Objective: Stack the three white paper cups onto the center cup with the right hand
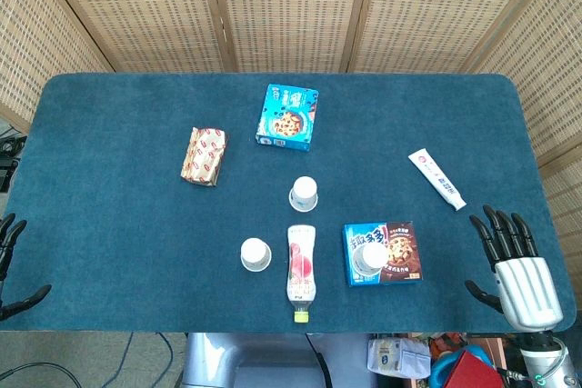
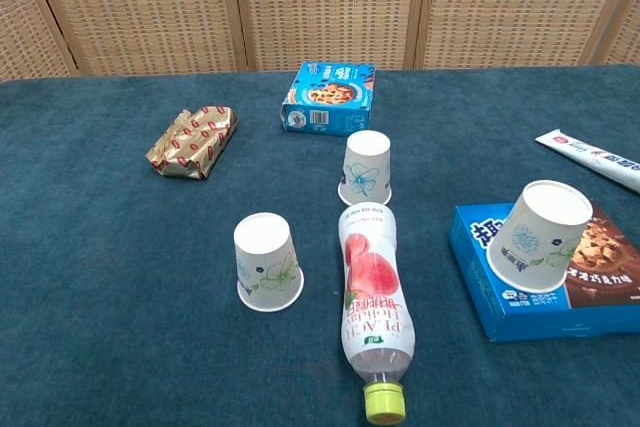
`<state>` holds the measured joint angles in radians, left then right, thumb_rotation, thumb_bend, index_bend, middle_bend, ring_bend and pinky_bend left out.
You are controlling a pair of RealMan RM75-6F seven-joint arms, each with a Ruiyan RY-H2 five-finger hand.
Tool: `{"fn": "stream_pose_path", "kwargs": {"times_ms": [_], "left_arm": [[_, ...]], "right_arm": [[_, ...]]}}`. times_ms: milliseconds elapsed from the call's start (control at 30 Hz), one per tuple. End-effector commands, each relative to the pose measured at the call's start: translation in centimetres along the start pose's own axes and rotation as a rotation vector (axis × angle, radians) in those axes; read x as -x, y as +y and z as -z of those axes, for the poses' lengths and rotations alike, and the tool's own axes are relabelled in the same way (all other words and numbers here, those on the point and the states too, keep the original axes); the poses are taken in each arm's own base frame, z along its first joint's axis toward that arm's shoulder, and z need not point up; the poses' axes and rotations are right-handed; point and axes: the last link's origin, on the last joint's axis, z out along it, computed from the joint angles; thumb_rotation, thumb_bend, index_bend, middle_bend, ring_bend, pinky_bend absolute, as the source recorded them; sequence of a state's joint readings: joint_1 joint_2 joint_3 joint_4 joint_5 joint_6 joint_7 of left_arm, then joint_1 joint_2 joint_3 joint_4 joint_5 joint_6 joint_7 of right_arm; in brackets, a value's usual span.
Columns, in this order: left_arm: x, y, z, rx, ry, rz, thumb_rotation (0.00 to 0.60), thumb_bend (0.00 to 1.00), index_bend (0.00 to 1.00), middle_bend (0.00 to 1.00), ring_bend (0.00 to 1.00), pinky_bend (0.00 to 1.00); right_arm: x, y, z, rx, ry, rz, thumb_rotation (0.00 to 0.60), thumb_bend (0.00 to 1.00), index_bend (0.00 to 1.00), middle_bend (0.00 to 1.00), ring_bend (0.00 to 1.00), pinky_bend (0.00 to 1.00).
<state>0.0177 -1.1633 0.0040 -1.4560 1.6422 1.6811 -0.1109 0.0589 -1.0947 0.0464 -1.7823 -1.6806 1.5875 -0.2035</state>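
— Cups?
— Three white paper cups, all upside down on the blue tablecloth (image 1: 109,224). Center cup (image 1: 305,194) just beyond the base of the lying peach drink bottle (image 1: 301,272). Left cup (image 1: 255,254) beside that bottle, apart from it. Right cup (image 1: 369,255) perched on the near cookie box (image 1: 400,253), on its blue left end, tilted slightly in the chest view.

— Hands?
— Right hand (image 1: 516,272) at the table's near right edge, palm down, dark fingers spread and pointing away, holding nothing. Well apart from every cup. Left hand (image 1: 11,270) only partly in frame at the near left edge; dark fingers apart, nothing in them as far as visible. Neither showing in the chest view.

— Anything else on the cloth?
— Second blue cookie box (image 1: 287,116) toward the far side, past the center cup. Red-and-gold wrapped snack pack (image 1: 204,155) to its left. White toothpaste tube (image 1: 436,178) lying diagonally at right, between the near cookie box and the far right corner. Wicker screen (image 1: 291,6) behind the table.
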Motion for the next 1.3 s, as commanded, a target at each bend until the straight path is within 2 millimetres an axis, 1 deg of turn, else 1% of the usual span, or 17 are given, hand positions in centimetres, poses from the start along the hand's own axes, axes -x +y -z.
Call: {"fn": "stream_pose_path", "kwargs": {"times_ms": [33,233,333,433,467,567,600,733,800,900,1033,1200,1300], "left_arm": [[0.0,0.0,0.0,0.000,-0.004,0.000,0.600,0.10,0.00,0.00,0.00,0.00],[0.0,0.0,0.1,-0.003,0.000,0.002,0.600,0.10,0.00,0.00,0.00,0.00],[-0.1,0.1,0.1,-0.002,0.007,0.001,0.600,0.10,0.00,0.00,0.00,0.00],[-0.1,0.1,-0.1,-0.006,0.007,-0.002,0.600,0.10,0.00,0.00,0.00,0.00],[0.0,0.1,-0.2,-0.009,0.005,-0.003,0.600,0.10,0.00,0.00,0.00,0.00],[0.1,0.0,-0.5,-0.020,0.001,-0.007,0.600,0.11,0.00,0.00,0.00,0.00],[0.2,-0.1,-0.6,-0.028,0.001,-0.012,0.600,0.11,0.00,0.00,0.00,0.00],[0.4,-0.1,-0.9,-0.049,0.008,-0.032,0.600,0.11,0.00,0.00,0.00,0.00],[0.5,-0.1,-1.0,-0.053,0.005,-0.034,0.600,0.11,0.00,0.00,0.00,0.00],[0.8,-0.2,-1.4,-0.064,-0.006,-0.039,0.600,0.11,0.00,0.00,0.00,0.00],[0.9,-0.2,-1.6,-0.071,-0.015,-0.043,0.600,0.11,0.00,0.00,0.00,0.00],[0.9,-0.3,-1.7,-0.073,-0.019,-0.041,0.600,0.11,0.00,0.00,0.00,0.00],[1.0,-0.3,-1.7,-0.070,-0.023,-0.041,0.600,0.11,0.00,0.00,0.00,0.00]], "right_arm": [[0.0,0.0,0.0,0.001,0.001,-0.001,0.600,0.00,0.00,0.00,0.00,0.00],[0.1,-0.1,0.0,-0.005,-0.006,-0.004,0.600,0.00,0.00,0.00,0.00,0.00],[0.4,-0.4,-0.6,-0.035,-0.036,-0.047,0.600,0.00,0.00,0.00,0.00,0.00],[1.0,-1.2,-2.1,-0.116,-0.090,-0.108,0.600,0.00,0.00,0.00,0.00,0.00],[1.3,-1.7,-2.9,-0.162,-0.125,-0.134,0.600,0.00,0.00,0.00,0.00,0.00],[1.6,-2.8,-4.4,-0.231,-0.179,-0.192,0.600,0.00,0.01,0.01,0.00,0.03],[1.8,-3.4,-5.6,-0.267,-0.210,-0.223,0.600,0.00,0.02,0.01,0.00,0.04],[2.9,-4.4,-8.0,-0.319,-0.305,-0.224,0.600,0.00,0.03,0.06,0.01,0.07],[3.4,-4.8,-8.7,-0.327,-0.334,-0.217,0.600,0.00,0.05,0.09,0.03,0.11],[4.2,-5.8,-9.6,-0.325,-0.393,-0.250,0.600,0.00,0.08,0.14,0.09,0.15],[4.8,-6.6,-10.2,-0.326,-0.443,-0.266,0.600,0.00,0.12,0.19,0.13,0.16],[5.7,-7.3,-10.4,-0.315,-0.493,-0.274,0.600,0.00,0.17,0.25,0.21,0.20],[6.1,-7.7,-10.5,-0.312,-0.503,-0.282,0.600,0.04,0.22,0.30,0.25,0.21]]}}
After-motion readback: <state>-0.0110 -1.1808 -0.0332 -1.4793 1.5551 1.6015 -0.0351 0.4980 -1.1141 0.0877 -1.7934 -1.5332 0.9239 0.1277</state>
